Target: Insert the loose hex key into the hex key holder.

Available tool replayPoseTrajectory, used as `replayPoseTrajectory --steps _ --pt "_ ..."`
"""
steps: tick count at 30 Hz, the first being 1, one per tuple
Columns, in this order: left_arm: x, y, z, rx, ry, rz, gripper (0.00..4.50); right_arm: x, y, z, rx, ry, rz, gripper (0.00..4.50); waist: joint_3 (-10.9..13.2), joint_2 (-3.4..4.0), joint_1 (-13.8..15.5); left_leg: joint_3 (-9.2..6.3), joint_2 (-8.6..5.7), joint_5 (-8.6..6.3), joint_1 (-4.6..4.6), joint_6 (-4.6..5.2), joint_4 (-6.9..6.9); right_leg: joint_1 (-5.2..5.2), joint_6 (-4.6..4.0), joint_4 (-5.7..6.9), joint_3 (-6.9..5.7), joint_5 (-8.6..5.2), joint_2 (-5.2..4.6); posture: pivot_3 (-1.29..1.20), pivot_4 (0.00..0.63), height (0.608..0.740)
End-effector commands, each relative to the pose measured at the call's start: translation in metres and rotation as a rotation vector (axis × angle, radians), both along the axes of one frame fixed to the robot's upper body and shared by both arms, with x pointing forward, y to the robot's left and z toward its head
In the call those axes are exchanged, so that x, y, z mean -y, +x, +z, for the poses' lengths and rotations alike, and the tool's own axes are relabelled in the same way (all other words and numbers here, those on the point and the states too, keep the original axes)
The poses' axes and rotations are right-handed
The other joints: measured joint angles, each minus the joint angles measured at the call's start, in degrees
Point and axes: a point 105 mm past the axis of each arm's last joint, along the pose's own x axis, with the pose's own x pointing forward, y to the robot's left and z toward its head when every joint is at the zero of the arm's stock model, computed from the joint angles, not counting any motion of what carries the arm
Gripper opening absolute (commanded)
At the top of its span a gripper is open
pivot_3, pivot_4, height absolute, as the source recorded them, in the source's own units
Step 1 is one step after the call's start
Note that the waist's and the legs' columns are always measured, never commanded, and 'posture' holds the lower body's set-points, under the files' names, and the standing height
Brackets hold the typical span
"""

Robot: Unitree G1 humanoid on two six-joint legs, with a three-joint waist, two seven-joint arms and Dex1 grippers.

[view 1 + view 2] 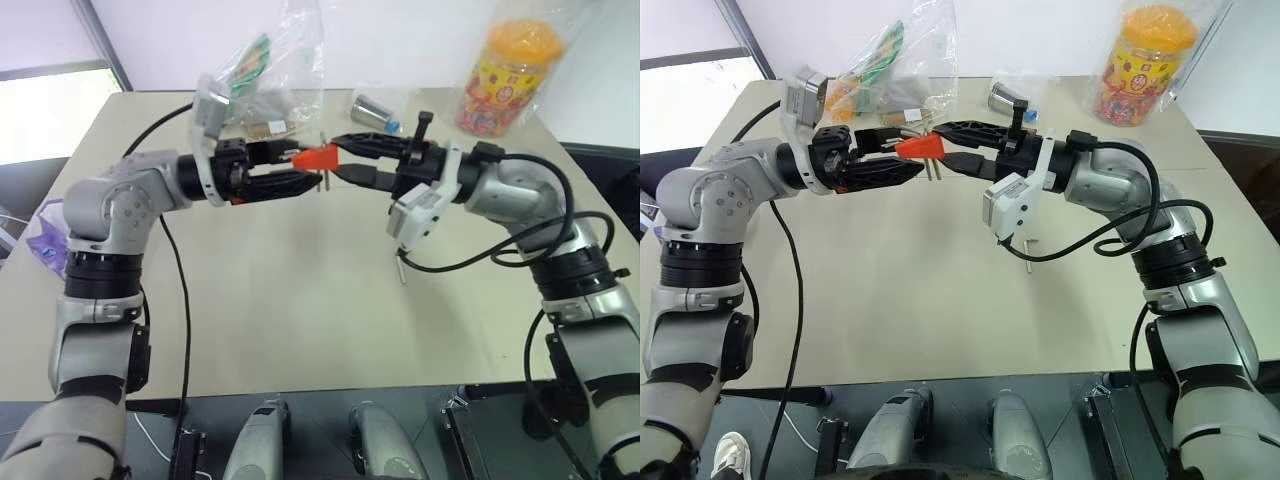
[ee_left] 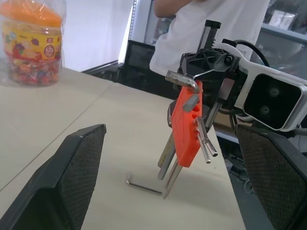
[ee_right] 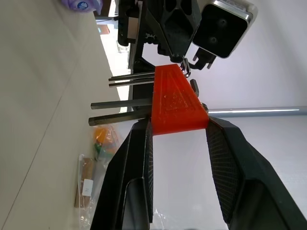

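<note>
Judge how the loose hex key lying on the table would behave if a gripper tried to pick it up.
The loose hex key is a thin metal rod lying flat on the table, so wide fingertips would probably struggle to get under it. It looks stiff and light. Its bent end should stop it rolling, though it may slide when nudged.

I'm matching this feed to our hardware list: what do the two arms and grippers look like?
Both arms are silver-grey metal segments with black joint rings. A loose black cable runs along the left arm, another along the right. The left gripper and right gripper each have two black fingers with textured pads. A white camera housing sits at each wrist.
</note>
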Motion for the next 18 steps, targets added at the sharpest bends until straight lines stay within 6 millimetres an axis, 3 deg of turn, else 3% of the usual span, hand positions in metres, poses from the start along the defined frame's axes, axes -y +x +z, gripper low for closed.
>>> replayPoseTrajectory --steps 1,3,9,18 --pt "0.0009 -0.004 0.0148 0.051 -0.035 -0.014 3.95 -0.0015 -0.0103 0.0227 0.066 0.042 0.031 1.03 0.0 0.0 0.02 0.0 0.0 0.0 0.0 0.0 0.0 0.0 0.0 0.0 0.0 0.0 0.0 0.0 0.15 0.74" --pt "0.0028 -0.0046 0.015 0.05 -0.041 -0.022 3.21 -0.0019 -0.0111 0.0218 0.062 0.037 0.031 1.03 0.0 0.0 0.06 0.0 0.0 0.0 0.0 0.0 0.0 0.0 0.0 0.0 0.0 0.0 0.0 0.0 0.15 0.74" --pt "0.0051 -0.0039 0.0139 0.048 -0.046 -0.024 0.02 -0.0026 -0.0119 0.0208 0.055 0.031 0.027 1.03 0.0 0.0 0.02 0.0 0.0 0.0 0.0 0.0 0.01 0.0 0.0 0.02 0.0 0.0 0.0 0.0 0.15 0.74" --pt "0.0075 -0.0043 0.0109 0.051 -0.038 -0.028 0.02 -0.0032 -0.0126 0.0196 0.045 0.024 0.024 1.03 0.0 0.0 0.04 0.0 0.0 0.0 0.0 0.0 0.03 0.0 0.0 0.03 0.0 0.0 0.0 0.0 0.15 0.74"
